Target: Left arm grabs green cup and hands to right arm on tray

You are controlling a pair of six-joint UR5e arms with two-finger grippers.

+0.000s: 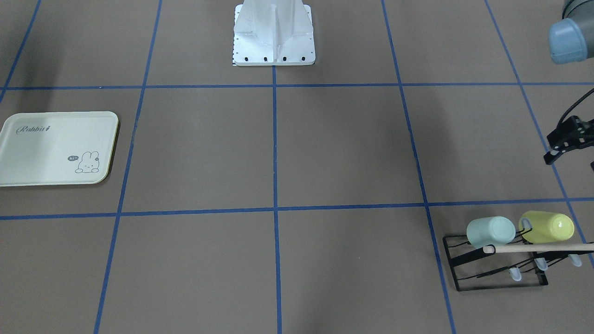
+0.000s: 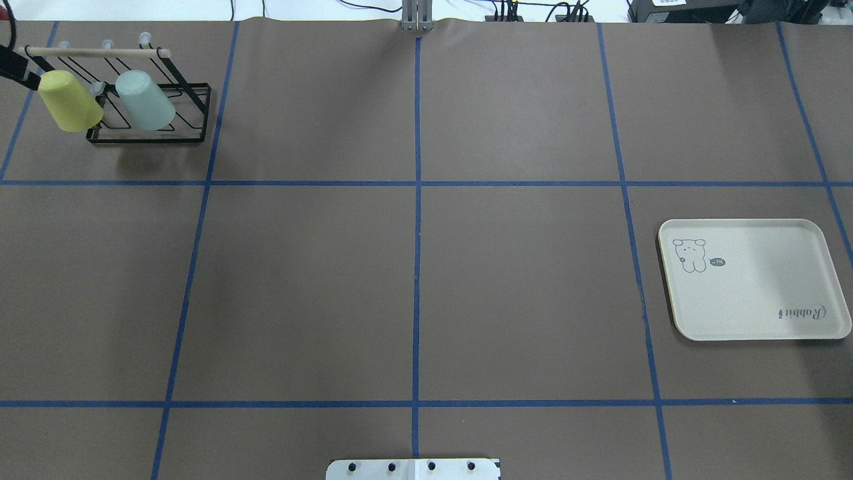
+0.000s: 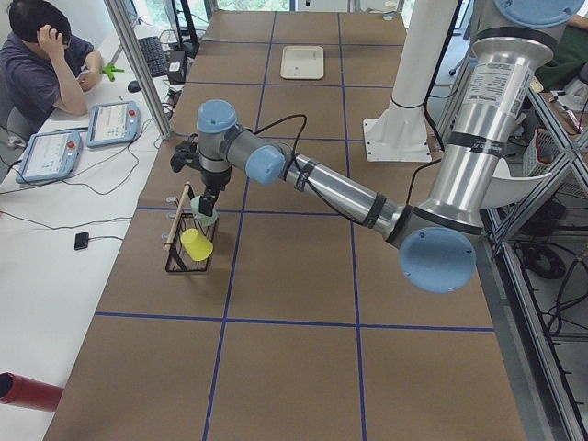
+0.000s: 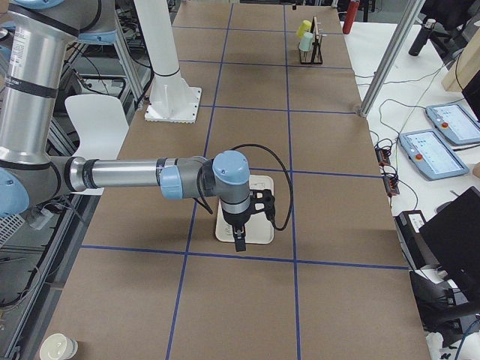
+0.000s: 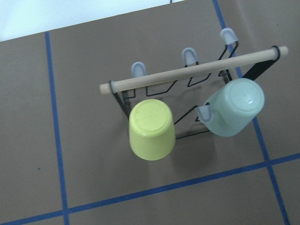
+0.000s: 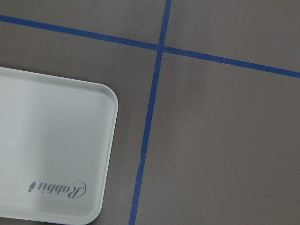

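Hanging bottom-up and tilted on a prong of the black wire rack (image 2: 146, 141), the green cup (image 1: 491, 231) is seen in the lower right of the front-facing view, with the yellow-green cup (image 1: 547, 227) just beside it on the next prong and a wooden bar (image 5: 192, 70) running across the rack's top. The left gripper (image 1: 571, 160) is cut off by the right edge of that view, above the rack and apart from the green cup; its jaws appear to be parted and nothing is held. The tray (image 1: 46, 153) lies bare at the far left of the worktop (image 1: 278, 153), well apart from the rack. The right gripper (image 4: 239, 244) hangs over the tray in the right-side view only, and it is fully open. The task is judged to be at its start: no cup has been grasped, and the lift off the prong, the hand-over and the setting down on the tray are all left to be done.
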